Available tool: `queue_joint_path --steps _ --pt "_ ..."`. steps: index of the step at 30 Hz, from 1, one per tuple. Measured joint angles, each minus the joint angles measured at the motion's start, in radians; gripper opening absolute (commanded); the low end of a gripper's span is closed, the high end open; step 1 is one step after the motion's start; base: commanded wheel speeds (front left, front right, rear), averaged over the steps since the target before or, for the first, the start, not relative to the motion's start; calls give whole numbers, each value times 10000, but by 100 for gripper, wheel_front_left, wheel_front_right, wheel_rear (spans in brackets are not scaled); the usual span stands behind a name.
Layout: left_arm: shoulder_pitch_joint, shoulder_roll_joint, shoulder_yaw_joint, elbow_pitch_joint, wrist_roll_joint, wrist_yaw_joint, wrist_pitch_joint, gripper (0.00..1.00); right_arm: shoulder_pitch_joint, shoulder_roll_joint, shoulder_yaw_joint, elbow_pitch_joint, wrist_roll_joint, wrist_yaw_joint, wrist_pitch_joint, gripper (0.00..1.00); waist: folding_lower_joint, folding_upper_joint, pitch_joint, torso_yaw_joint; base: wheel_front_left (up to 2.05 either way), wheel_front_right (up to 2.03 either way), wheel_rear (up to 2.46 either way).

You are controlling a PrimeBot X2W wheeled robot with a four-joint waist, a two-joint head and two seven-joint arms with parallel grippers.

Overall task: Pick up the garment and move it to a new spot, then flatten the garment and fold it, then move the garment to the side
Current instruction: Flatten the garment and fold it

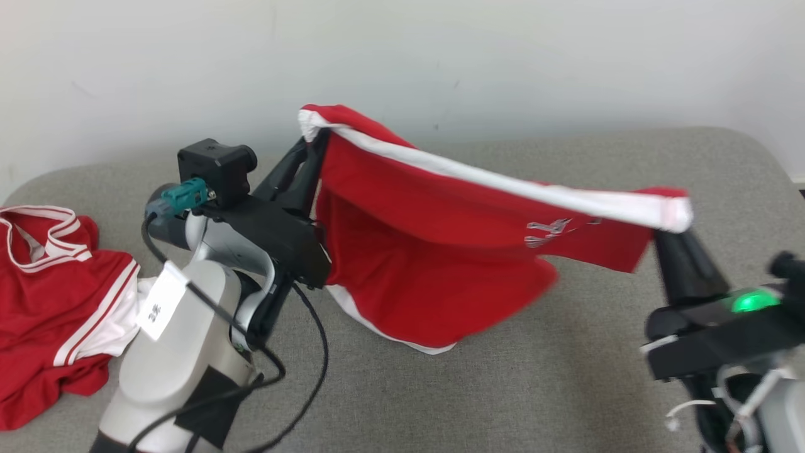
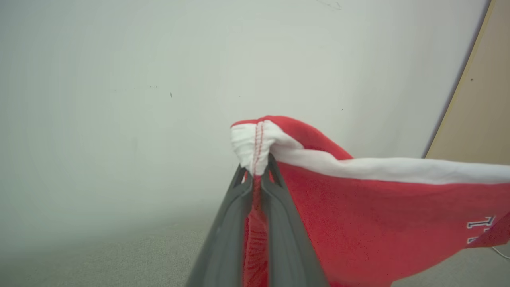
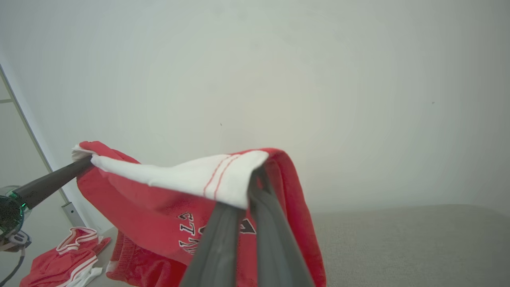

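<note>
Left pincer [image 1: 314, 137] and right pincer [image 1: 668, 230] each pinch a top corner of the garment [image 1: 427, 270], which hangs between them.

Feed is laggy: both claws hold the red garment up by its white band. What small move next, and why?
Probably lower both claws together, keeping the white band taut. The left claw and right claw each pinch an end, the red garment hangs stretched over the grey surface, clear of the other red garment, so it should land flat.
</note>
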Motion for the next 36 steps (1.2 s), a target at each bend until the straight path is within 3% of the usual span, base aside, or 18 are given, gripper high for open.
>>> queue_joint_path --steps 5,9,13,16,19,22,26,31,36 --pt "583 -71 17 -1486 -462 -8 263 0 66 -186 -458 -953 307 -96 217 0 -1 -1 -37 -11 0 0 0" --pt "755 -61 44 -1559 -692 44 849 0 -825 -268 -159 -15 541 -109 955 0 0 -1 210 -24 0 0 0" --pt "399 -138 360 -612 -1014 267 1315 0 -3203 -107 387 2232 675 -127 1630 0 1 1 626 -88 0 0 0" --pt "-744 -190 719 219 -965 537 1400 0 -5540 288 629 3728 675 -228 1860 0 4 2 989 -181 0 0 0" --pt "-2605 -276 1160 305 -748 836 968 0 -7850 456 184 3965 662 -456 1488 0 5 2 1364 -298 0 0 0" --pt "-4179 -474 1404 -82 -500 963 349 0 -9120 192 -194 3797 665 -510 1051 0 3 0 1739 -382 0 0 0" --pt "-4200 -548 1494 -52 -522 961 -38 0 -8633 -73 119 3994 633 -203 1070 0 4 2 2205 -407 0 0 0" --pt "-2400 -366 1369 1043 -617 871 -148 0 -6985 81 777 4615 562 63 1331 0 4 3 2705 -375 0 0 0" --pt "-1244 -144 972 2104 -625 493 -249 0 -5637 339 1384 4918 573 286 1430 0 4 2 3142 -435 0 0 0"
